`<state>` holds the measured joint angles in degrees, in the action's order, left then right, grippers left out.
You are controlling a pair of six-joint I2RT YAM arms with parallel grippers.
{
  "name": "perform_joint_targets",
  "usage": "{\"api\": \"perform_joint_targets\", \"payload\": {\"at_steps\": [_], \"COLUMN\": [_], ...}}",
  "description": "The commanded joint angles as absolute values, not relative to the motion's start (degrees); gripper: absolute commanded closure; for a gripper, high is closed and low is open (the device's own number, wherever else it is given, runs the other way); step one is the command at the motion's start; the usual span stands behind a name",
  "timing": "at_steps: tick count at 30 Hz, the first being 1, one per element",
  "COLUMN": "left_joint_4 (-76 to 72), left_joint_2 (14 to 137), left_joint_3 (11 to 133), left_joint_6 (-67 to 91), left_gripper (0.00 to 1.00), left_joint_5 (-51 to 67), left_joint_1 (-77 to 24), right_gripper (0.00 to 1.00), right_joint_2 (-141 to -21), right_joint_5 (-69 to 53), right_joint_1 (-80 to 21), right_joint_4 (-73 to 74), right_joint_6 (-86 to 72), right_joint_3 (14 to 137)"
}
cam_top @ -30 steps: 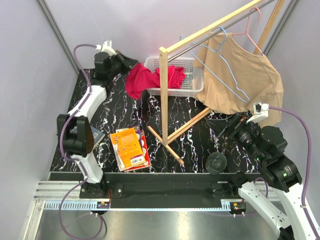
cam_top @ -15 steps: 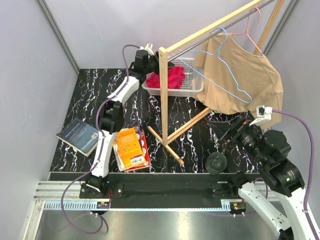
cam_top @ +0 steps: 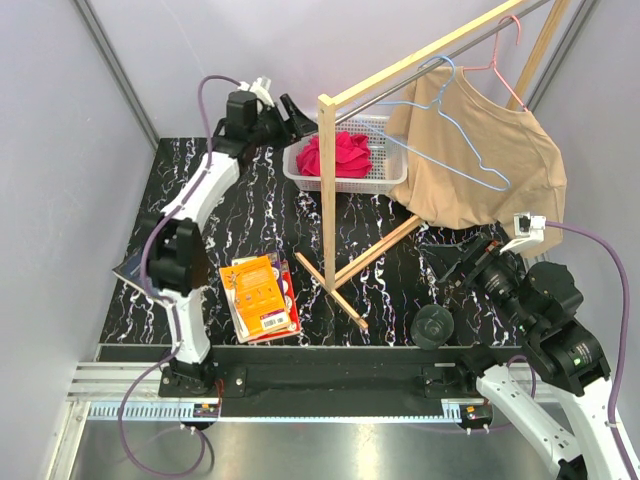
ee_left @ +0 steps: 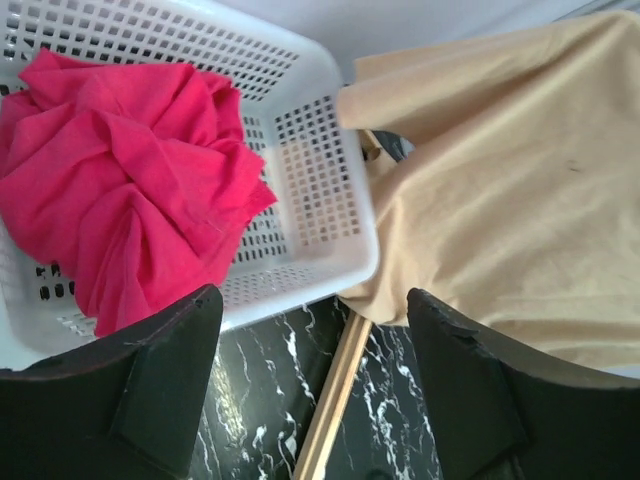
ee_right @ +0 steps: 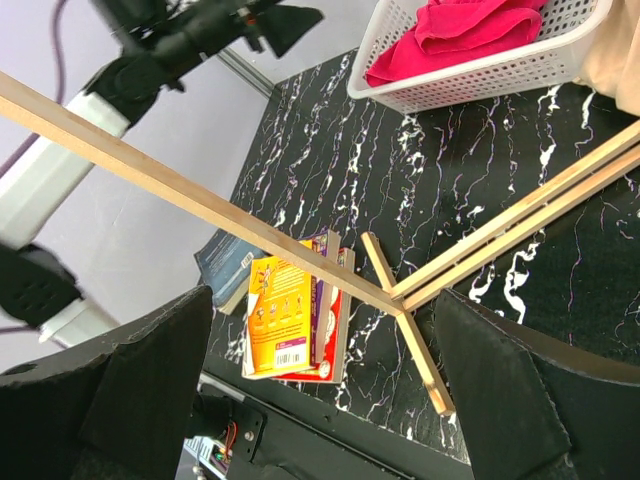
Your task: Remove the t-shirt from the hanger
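A tan t-shirt (cam_top: 485,160) hangs on a pink hanger (cam_top: 508,45) from the wooden rack's rail; the left wrist view shows it too, as the tan t-shirt (ee_left: 500,180). An empty blue hanger (cam_top: 445,150) hangs in front of it. A red t-shirt (cam_top: 337,155) lies crumpled in the white basket (cam_top: 390,170), and appears as the red t-shirt (ee_left: 120,190) in the left wrist view. My left gripper (cam_top: 291,109) hovers at the basket's left end, open and empty. My right gripper (cam_top: 452,264) is open and empty, below the tan t-shirt's hem.
The rack's upright post (cam_top: 327,190) and crossed wooden feet (cam_top: 345,285) stand mid-table. Stacked books (cam_top: 262,296) lie front left, and a dark book (cam_top: 128,270) lies partly under the left arm. A black round object (cam_top: 433,325) sits near the right arm's base.
The left gripper carried the red t-shirt over the basket, opened and let it go there, then drew back to the left. The right arm barely moved.
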<state>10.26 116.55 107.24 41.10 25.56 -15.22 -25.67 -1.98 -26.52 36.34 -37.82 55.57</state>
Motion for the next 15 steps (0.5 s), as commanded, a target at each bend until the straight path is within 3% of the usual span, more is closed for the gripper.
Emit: {"api": "perform_joint_targets", "payload": {"at_steps": [1, 15], "left_joint_4": [5.29, -5.1], "left_joint_2": [109.52, 81.41], "left_joint_3": [97.51, 62.0], "left_joint_6": [41.21, 43.69], "left_gripper": [0.24, 0.24], "left_joint_5": [28.12, 31.2], "left_joint_1": [-15.47, -16.79], "right_gripper": [0.0, 0.0], "right_joint_2": [-25.49, -23.73], "right_joint_5": [-0.62, 4.04], "right_joint_1": [-26.46, -26.46], "right_joint_4": [35.86, 40.69], "right_joint_6": [-37.53, -37.36], "right_joint_3": [55.9, 55.28]}}
